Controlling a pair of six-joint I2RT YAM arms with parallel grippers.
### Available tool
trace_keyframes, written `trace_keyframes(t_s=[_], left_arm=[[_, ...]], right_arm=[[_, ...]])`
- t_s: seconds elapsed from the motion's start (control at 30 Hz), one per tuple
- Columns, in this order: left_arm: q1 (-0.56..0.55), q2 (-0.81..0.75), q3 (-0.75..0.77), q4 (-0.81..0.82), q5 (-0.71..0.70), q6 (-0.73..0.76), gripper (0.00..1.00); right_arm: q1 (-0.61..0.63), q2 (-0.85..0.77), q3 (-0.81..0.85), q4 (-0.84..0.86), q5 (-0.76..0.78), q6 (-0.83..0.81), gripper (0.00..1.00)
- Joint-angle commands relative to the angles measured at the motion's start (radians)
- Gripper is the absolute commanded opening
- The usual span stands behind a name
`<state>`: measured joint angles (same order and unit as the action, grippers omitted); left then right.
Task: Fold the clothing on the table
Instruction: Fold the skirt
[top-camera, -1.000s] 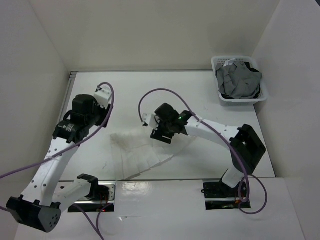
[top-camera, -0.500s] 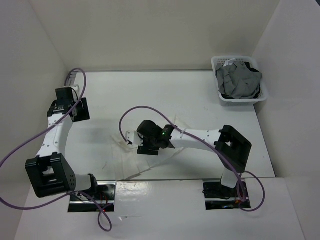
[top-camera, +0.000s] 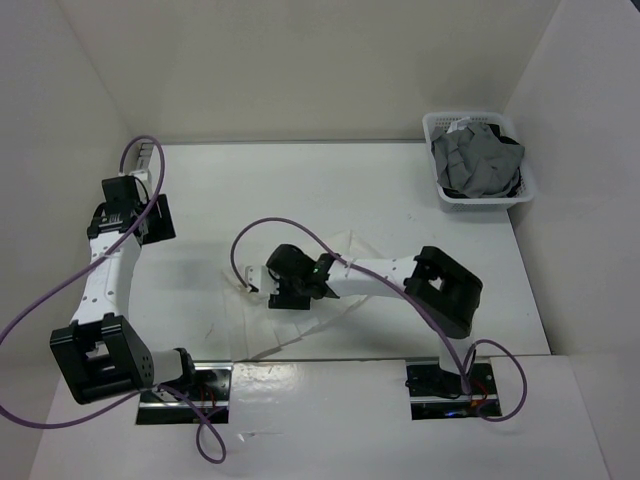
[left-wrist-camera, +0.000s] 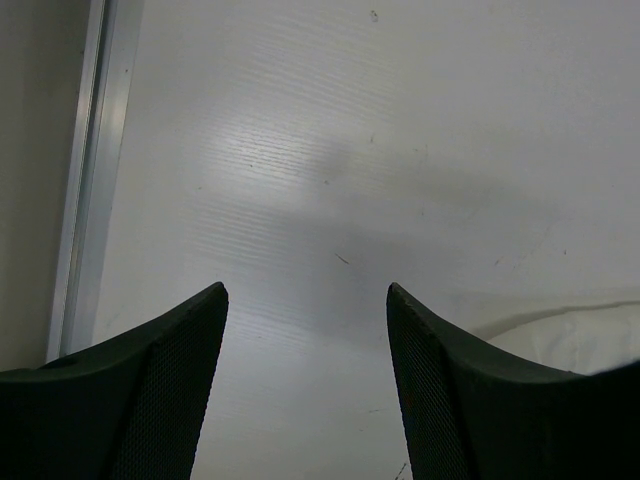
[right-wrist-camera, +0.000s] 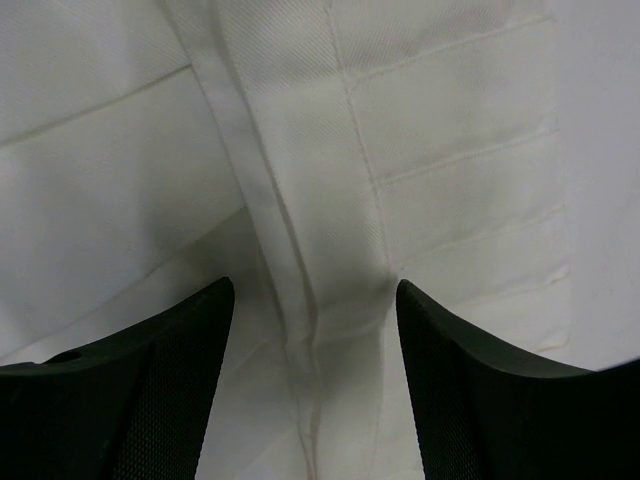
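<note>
Since the earlier view, the left gripper (left-wrist-camera: 306, 288) has swung out to the far-left part of the table (top-camera: 300, 180), and the right gripper (right-wrist-camera: 314, 282) has slid leftward over the clothing (top-camera: 290, 325). White walls enclose the white tabletop, and a metal edge strip (left-wrist-camera: 85, 200) runs along its left side. Both grippers stand spread and hold nothing: the left is over bare table, the right just above pleated fabric. The clothing lies flat near the front edge, about mid-width. Bare tabletop separates it from the far wall. A basket (top-camera: 522, 192) in the far-right corner holds a grey garment (top-camera: 475, 160).
</note>
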<state>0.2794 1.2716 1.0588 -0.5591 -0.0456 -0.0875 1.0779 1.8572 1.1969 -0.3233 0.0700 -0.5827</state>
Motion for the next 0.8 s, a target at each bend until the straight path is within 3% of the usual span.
trace_keyframes(t_s=[0.0,0.13,0.23,0.43,0.53,0.77], left_arm=[[0.007,-0.031,0.026,0.014,0.018,-0.029,0.72],[0.007,-0.040,0.026,0.014,0.018,-0.029,0.73],[0.007,-0.040,0.026,0.014,0.018,-0.029,0.73],[0.007,-0.040,0.017,0.014,0.029,-0.020,0.73],[0.007,-0.040,0.017,0.014,0.039,-0.020,0.73],[0.007,-0.049,0.017,0.014,0.050,-0.011,0.73]], right_arm=[[0.011,0.028,0.047,0.079,0.014,-0.016,0.71],[0.011,0.048,0.047,0.098,0.014,-0.016,0.66],[0.011,0.071,0.056,0.107,0.024,-0.025,0.55],[-0.035,0.112,0.078,0.148,0.065,0.004,0.09],[-0.081,0.145,0.113,0.159,0.086,0.027,0.02],[-0.238,0.238,0.226,0.225,0.200,0.038,0.00]])
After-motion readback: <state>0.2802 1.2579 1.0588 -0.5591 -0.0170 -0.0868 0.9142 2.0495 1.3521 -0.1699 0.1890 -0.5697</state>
